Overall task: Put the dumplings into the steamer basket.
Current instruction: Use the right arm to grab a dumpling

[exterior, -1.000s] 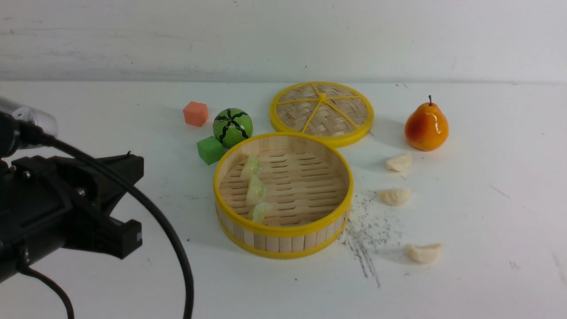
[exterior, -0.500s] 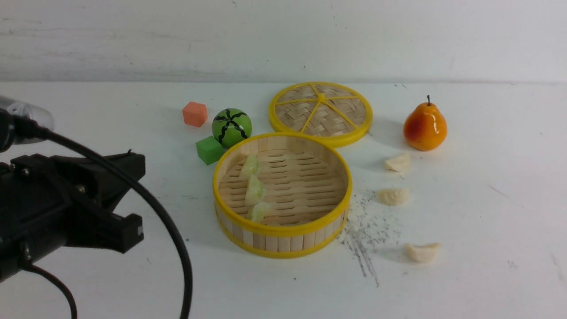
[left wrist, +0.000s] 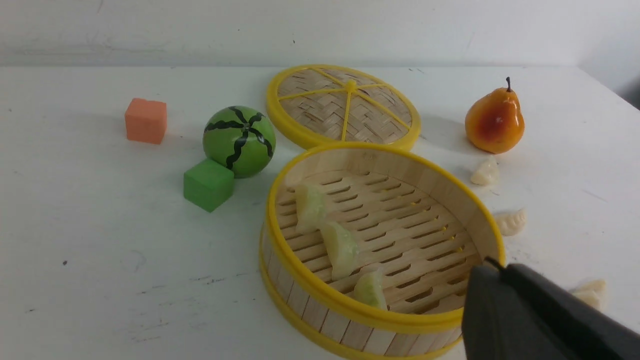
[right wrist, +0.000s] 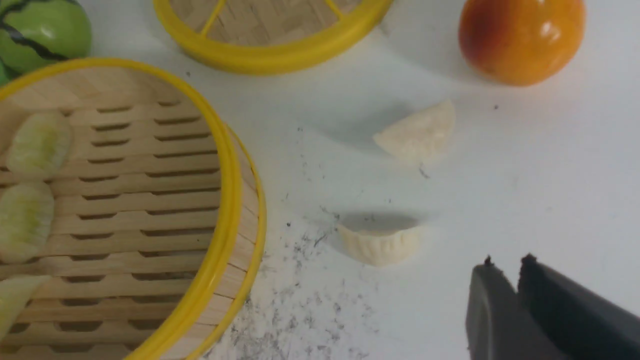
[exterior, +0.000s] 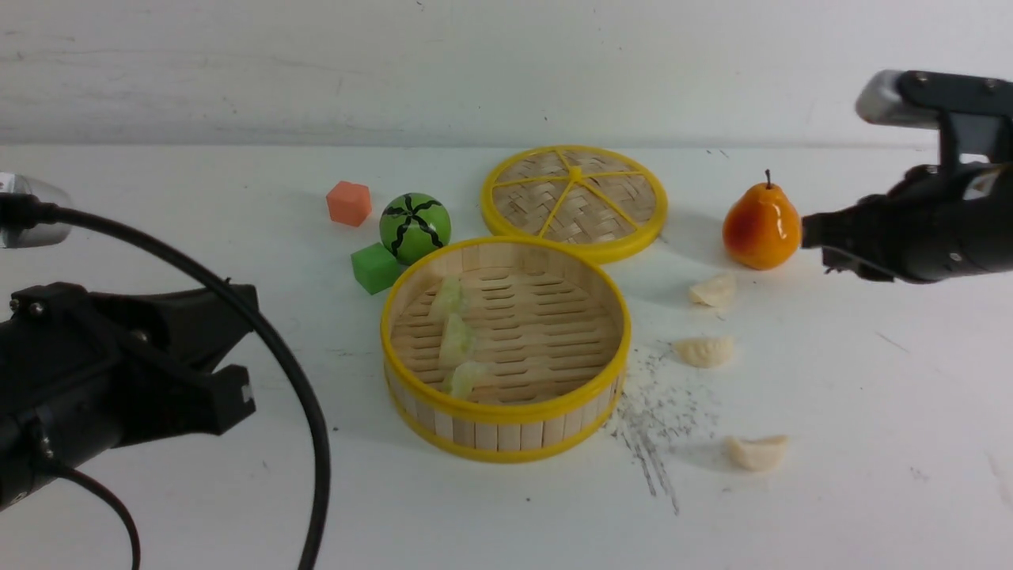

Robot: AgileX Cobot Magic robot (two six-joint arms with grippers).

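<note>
The steamer basket [exterior: 506, 413] stands mid-table with three pale green dumplings [exterior: 457, 340] in a row along its left side. Three cream-white dumplings lie on the table to its right: one [exterior: 714, 290] near the pear, one [exterior: 704, 351] in the middle, one [exterior: 758, 452] nearest. My right gripper [exterior: 811, 241] hovers beside the pear, above and right of the far white dumplings. Its tips [right wrist: 506, 261] stand slightly apart with nothing between them. My left gripper [left wrist: 492, 262] is shut and empty, high above the table at the left, away from the basket.
The flat woven lid [exterior: 575, 202] lies behind the basket. A watermelon ball [exterior: 415, 227], a green cube [exterior: 376, 267] and an orange cube [exterior: 349, 203] sit at the back left. An orange pear [exterior: 761, 224] stands close to my right gripper. Dark scuff marks [exterior: 653, 412] stain the table.
My right arm has come into the front view from the right, reaching the pear's side. My left arm has barely moved. The dumplings have not moved.
</note>
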